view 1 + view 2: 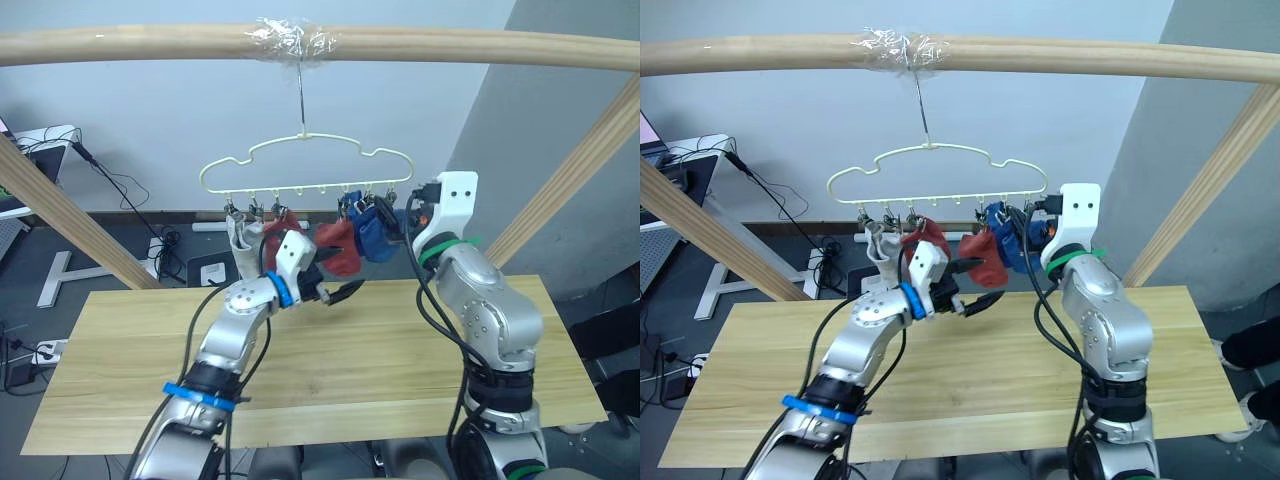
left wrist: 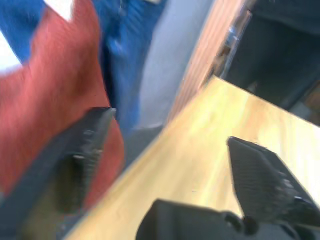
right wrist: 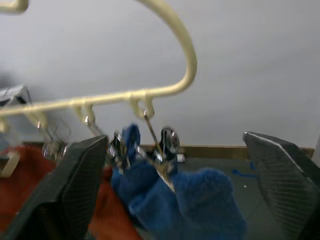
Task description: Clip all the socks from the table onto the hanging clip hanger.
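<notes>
The pale-yellow clip hanger (image 1: 305,165) hangs by its hook from the top pole. Clipped along it are a light grey sock (image 1: 240,242), two rust-red socks (image 1: 281,228) (image 1: 340,250) and blue socks (image 1: 372,235). My left gripper (image 1: 338,286) is open and holds nothing, just below and in front of the red sock (image 2: 55,90), above the table (image 1: 350,370). My right gripper (image 3: 175,137) is open and raised at the hanger's right end, with the blue socks (image 3: 170,200) and their metal clips (image 3: 167,142) between its fingers but not pinched. I see no sock lying on the tabletop.
A round wooden pole frame surrounds the table: a top bar (image 1: 450,45) and slanted side poles (image 1: 70,215) (image 1: 570,180). Cables and a power strip (image 1: 50,352) lie on the floor behind the left edge.
</notes>
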